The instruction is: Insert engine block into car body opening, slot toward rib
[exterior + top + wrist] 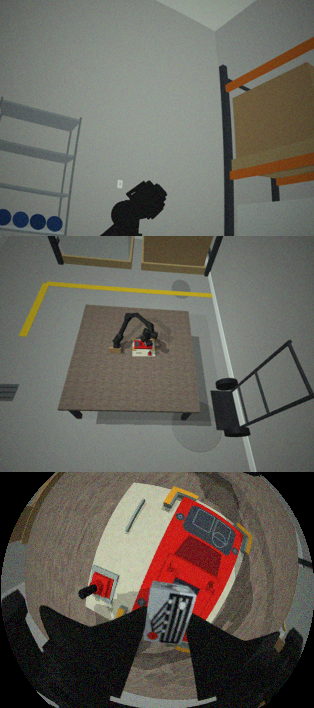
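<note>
Gripper (149, 342) (147, 200) (170, 614) fingers are clamped on the engine block (171, 614), grey with a striped face, and hold it over the red car body (139, 344) (200, 557). Going left to right in the wrist view, a black-handled red switch (102, 586) comes first, on a cream base (139, 353) (117, 532). Next is the block, which hides part of a dark opening (186, 586) at its upper edge; the car body's drawn windscreen (210, 529) lies farther right. The step in hand looks like lining up for insertion. The next move likely calls for centring the block, turning its slot toward the rib, then lowering it straight until seated. Which side the slot faces, I cannot tell.
</note>
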You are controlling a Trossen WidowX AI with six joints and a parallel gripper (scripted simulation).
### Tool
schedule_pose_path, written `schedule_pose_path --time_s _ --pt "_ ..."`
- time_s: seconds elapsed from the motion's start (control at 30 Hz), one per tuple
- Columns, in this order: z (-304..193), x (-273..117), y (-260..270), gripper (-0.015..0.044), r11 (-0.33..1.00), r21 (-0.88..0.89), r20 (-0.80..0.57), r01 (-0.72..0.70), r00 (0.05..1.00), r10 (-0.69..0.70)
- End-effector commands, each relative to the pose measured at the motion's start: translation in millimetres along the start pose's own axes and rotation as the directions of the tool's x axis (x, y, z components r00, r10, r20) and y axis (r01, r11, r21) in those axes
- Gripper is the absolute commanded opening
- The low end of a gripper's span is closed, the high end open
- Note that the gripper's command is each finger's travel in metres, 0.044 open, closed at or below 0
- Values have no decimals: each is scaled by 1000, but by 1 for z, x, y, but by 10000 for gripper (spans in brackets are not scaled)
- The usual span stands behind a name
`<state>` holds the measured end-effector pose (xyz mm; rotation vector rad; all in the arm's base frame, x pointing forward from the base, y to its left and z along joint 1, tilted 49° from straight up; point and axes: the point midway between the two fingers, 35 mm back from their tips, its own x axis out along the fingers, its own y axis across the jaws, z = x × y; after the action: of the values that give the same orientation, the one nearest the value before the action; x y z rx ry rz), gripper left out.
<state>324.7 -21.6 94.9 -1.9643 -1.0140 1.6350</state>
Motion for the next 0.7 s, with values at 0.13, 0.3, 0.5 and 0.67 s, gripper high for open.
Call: schedule_pose_path --time_s 0.13,0.3,0.5,0.67 --pt "-2 8 -14 0 976 217 -1 15 1000 -15" --pt "-3 9 -18 53 963 269 -1 17 1000 -17" --pt "-3 9 -18 159 953 303 -1 17 1000 -17" --pt "-3 9 -18 159 953 303 -1 17 1000 -17"
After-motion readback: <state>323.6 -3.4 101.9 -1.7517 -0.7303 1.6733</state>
